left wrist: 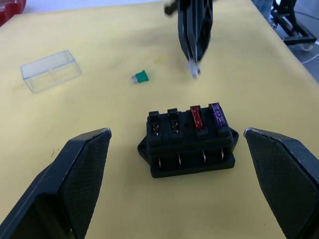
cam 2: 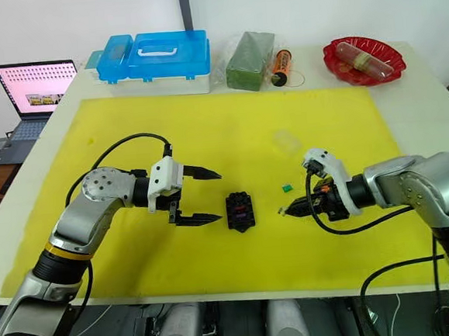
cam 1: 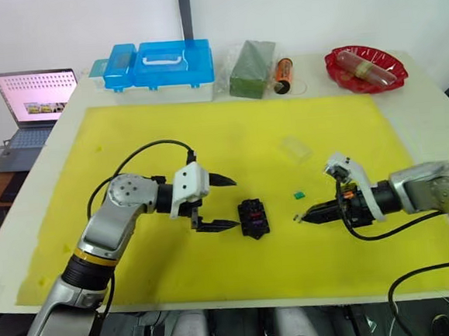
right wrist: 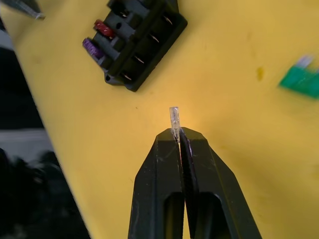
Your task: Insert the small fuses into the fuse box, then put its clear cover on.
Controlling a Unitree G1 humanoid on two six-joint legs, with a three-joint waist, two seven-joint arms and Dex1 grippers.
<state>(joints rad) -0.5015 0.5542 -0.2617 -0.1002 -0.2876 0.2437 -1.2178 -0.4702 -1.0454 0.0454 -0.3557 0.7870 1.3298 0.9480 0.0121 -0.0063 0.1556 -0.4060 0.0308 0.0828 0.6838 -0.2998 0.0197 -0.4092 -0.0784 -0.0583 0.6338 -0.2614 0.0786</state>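
The black fuse box (cam 1: 253, 217) sits on the yellow mat, with a red fuse (left wrist: 197, 117) and a purple fuse (left wrist: 217, 113) in two of its slots; the other slots stand empty. My left gripper (cam 1: 236, 203) is open just left of the box, one finger on either side of its line. My right gripper (cam 1: 302, 218) is to the right of the box, shut on a small clear fuse (right wrist: 174, 119) that sticks out of its tips. A green fuse (cam 1: 297, 195) lies loose on the mat near it. The clear cover (cam 1: 294, 148) rests farther back.
The yellow mat (cam 1: 207, 138) covers most of the white table. Along the back edge stand a blue plastic case (cam 1: 158, 64), a green block (cam 1: 252, 68), an orange cylinder (cam 1: 283, 71) and a red bowl (cam 1: 366, 67). A laptop (cam 1: 32, 101) sits far left.
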